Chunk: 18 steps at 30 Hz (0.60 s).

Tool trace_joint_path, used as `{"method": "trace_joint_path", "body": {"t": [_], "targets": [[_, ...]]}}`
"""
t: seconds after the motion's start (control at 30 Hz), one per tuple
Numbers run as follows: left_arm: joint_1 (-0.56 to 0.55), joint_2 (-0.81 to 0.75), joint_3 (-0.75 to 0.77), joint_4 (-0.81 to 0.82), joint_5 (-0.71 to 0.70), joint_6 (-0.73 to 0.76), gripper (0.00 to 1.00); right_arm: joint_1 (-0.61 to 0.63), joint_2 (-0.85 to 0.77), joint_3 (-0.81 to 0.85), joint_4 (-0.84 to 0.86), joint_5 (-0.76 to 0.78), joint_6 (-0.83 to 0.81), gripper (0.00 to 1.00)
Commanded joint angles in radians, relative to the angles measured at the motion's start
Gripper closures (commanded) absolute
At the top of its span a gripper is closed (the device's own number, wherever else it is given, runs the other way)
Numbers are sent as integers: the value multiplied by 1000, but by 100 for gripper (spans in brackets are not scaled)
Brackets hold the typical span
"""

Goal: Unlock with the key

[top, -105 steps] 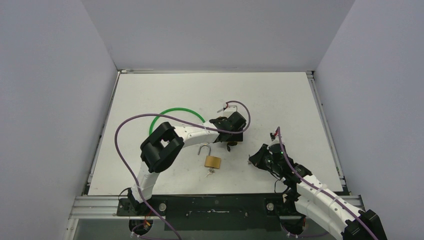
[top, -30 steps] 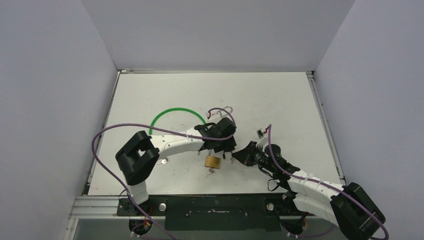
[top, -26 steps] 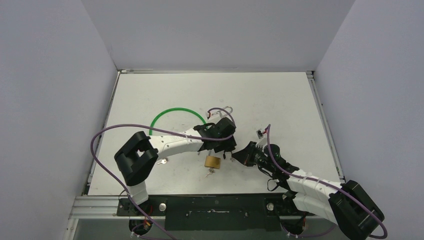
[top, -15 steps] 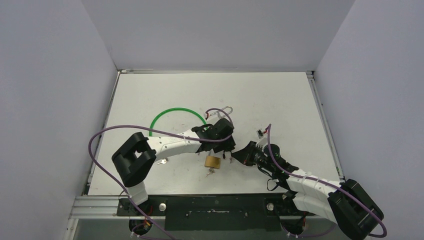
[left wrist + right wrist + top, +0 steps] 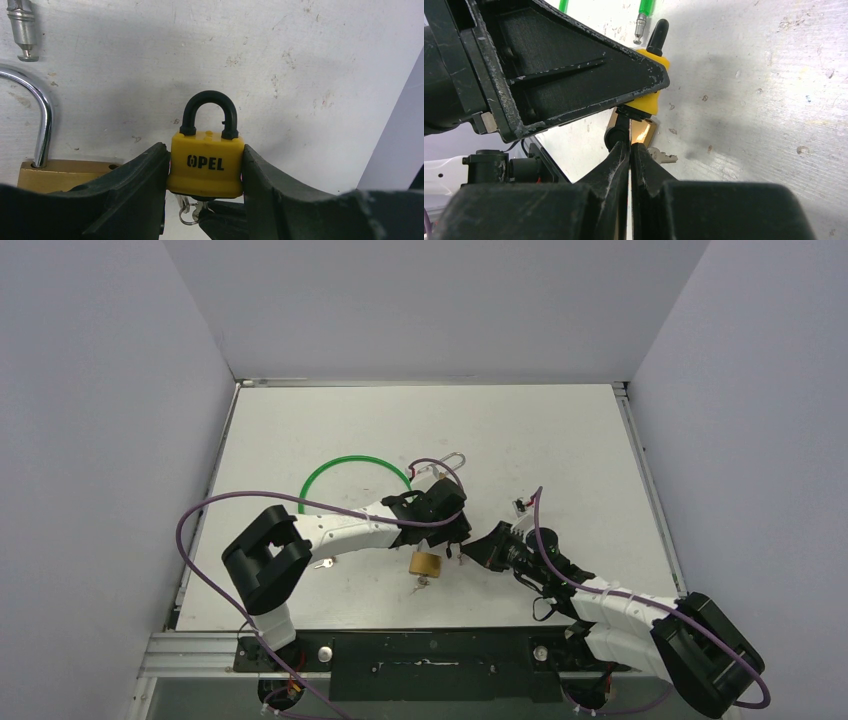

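A yellow padlock (image 5: 206, 165) marked OPEL, with a black shackle (image 5: 208, 102), sits clamped between the fingers of my left gripper (image 5: 205, 152), just above the table. Its shackle is down in the body. Under its base hang small silver keys on a ring (image 5: 189, 210). My right gripper (image 5: 630, 146) comes in from the right with its jaws pressed together at the lock's underside (image 5: 646, 105), shut on the key there. The top view has both grippers meeting mid-table, left gripper (image 5: 440, 530) and right gripper (image 5: 472, 552).
A brass padlock (image 5: 426, 563) with an open steel shackle (image 5: 42, 115) lies just left of the yellow one, a key (image 5: 662, 158) beside it. A green cable loop (image 5: 350, 465) lies behind, its metal tip (image 5: 22, 27) close by. Another small key (image 5: 322, 563) lies left.
Since the oldest frame both grippers have come together over the brass padlock. Over the last second only both arms' elbows have drifted slightly left; the grips have not changed.
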Motion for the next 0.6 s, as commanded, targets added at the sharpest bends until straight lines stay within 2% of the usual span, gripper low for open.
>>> {"method": "trace_joint_path", "body": {"t": [0.0, 0.17, 0.57], "targets": [[-18, -63, 0, 44, 17, -29, 100, -2, -20, 15, 95, 68, 15, 100], [-18, -71, -6, 41, 10, -33, 100, -13, -41, 15, 43, 104, 24, 100], [-17, -71, -11, 36, 0, -39, 100, -33, -40, 9, 51, 89, 31, 100]]}}
